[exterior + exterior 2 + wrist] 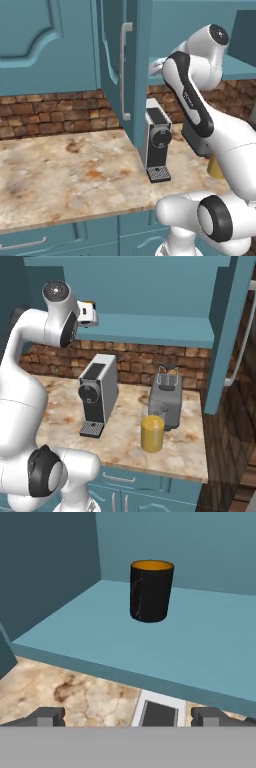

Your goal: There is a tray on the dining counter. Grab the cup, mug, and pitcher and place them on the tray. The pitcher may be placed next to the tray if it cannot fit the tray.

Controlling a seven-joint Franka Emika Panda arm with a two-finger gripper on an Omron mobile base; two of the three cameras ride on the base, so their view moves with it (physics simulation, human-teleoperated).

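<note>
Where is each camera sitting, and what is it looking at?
Left base view: behind the arm's left, facing the marbled counter, grey coffee machine; white arm at right.
Right base view: behind its right, facing that coffee machine, clear pitcher of orange liquid; arm at left.
Hand view: on the hand, facing the black mug with orange inside on a blue shelf; open gripper below.

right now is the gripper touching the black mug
Apart. In the hand view the mug stands back on the cabinet shelf, bare shelf between it and the open gripper.
</note>
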